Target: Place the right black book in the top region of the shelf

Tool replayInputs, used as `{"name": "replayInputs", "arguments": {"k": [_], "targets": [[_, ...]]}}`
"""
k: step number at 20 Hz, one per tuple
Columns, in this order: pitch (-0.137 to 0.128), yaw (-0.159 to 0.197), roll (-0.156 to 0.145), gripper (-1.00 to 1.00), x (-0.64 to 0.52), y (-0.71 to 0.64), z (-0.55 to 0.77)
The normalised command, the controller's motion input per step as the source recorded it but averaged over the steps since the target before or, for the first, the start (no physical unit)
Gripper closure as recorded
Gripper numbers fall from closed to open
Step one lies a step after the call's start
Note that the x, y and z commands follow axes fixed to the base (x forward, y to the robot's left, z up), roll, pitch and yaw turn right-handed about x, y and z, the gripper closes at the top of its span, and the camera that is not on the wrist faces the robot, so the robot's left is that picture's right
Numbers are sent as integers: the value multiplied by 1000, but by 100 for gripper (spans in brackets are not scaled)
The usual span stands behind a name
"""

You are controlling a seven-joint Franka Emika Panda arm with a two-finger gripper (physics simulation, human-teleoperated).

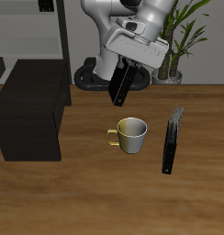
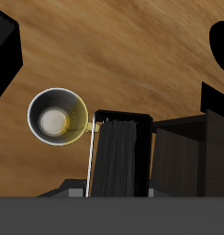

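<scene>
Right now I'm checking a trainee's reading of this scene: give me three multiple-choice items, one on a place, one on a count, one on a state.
1. Where is the right black book?
A. flat on the table
B. in the air above the mug
C. on the shelf

2. How many black books show?
A. one
B. two
C. three

3. The end effector is:
A. shut on the right black book
B. open and empty
C. holding the mug

Key:
1 B, it hangs over the mug, short of the shelf.
2 B, the other book stands on the table.
3 A, the book hangs from it.
</scene>
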Motion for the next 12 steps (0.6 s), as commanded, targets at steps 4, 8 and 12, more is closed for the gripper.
{"name": "replayInputs", "arguments": {"k": [4,8,12], "targets": [[-9,29,-87,100,157,51,-61],[27,-5,-108,100,4,-50,-123],[4,-23,-94,100,-5,-116,-26]]}}
